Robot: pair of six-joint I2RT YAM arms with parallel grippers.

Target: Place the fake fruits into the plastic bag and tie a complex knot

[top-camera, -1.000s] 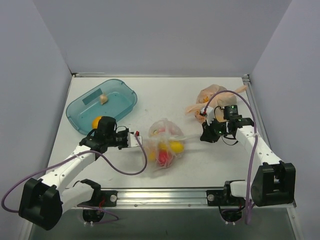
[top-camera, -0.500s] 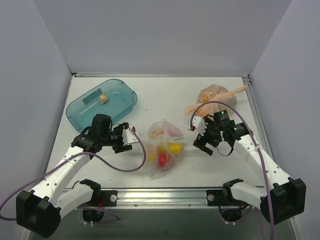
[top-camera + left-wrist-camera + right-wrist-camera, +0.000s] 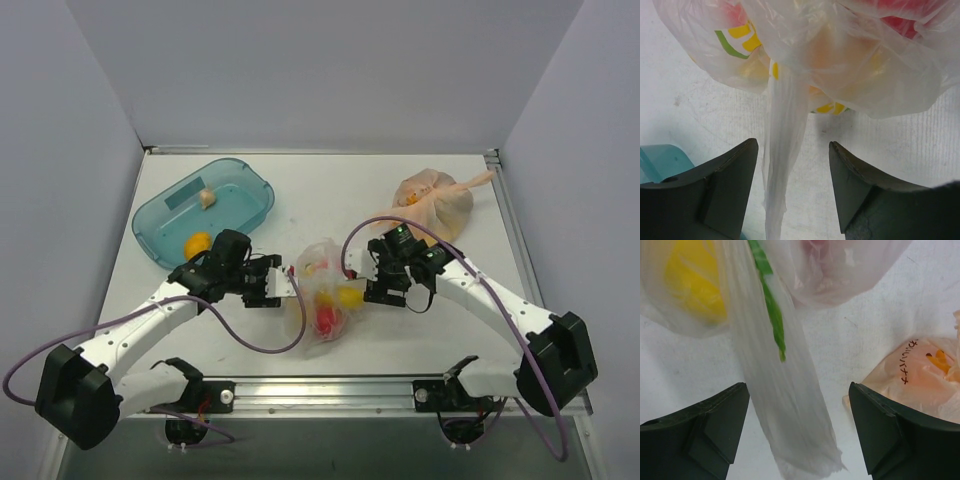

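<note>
White table (image 3: 330,190) under everything. Back left on it, a teal tray (image 3: 232,205), with an orange fruit (image 3: 197,243) at its near end and a small pale piece (image 3: 207,197) further back. At the middle, between the two arms, the clear plastic bag (image 3: 325,262), crumpled, resting on the table, already filled with fake fruits. Back right, well apart, a peach-orange tied bag (image 3: 437,197).

Just left of the clear bag, the left gripper (image 3: 792,145), fingers spread fairly wide, clamping nothing. Just right of it, the right gripper (image 3: 797,386), spread wider, likewise empty.

Inside the bag: a yellow fruit (image 3: 692,280), a red fruit (image 3: 326,318) and a green-rimmed yellow slice (image 3: 735,37).

From the bag, two loose clear ends: the left tail (image 3: 782,190) hanging between the left fingers, the right tail (image 3: 790,410) between the right ones, neither pinched. No telling from here whether a knot is tied yet.
</note>
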